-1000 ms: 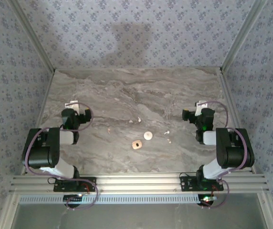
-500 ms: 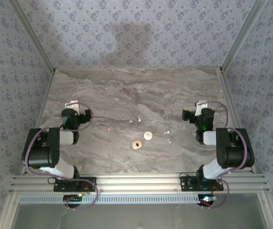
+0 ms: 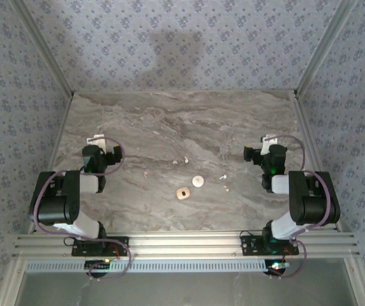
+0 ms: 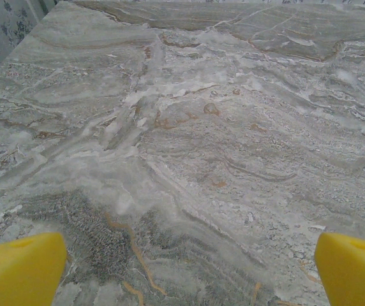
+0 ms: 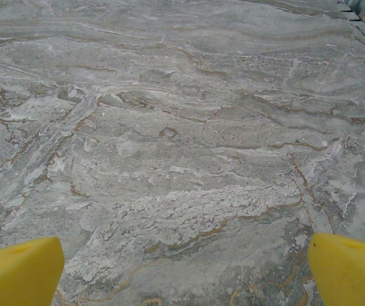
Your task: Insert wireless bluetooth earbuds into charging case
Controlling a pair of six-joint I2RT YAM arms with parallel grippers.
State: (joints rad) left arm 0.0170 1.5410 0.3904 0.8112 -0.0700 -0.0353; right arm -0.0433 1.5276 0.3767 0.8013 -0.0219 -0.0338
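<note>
A grey veined marble table (image 3: 170, 121) sits between blue floral-patterned walls (image 3: 182, 44), with an aluminium rail (image 3: 182, 245) along its near edge and a squarish tan piece (image 3: 182, 193), dark-spotted at its centre, lying near the middle front.

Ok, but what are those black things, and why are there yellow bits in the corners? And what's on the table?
The black things are two robot arms, bolted to the near edge of a marble table. One picture looks down from above. The other two come from little cameras on the wrists. Each arm ends in a pincer, the left gripper and the right gripper. The yellow bits are their fingers, spread wide open and holding nothing. Between the arms lie a round cream charging case, a tan square piece and tiny pale flecks, probably the earbuds.
</note>
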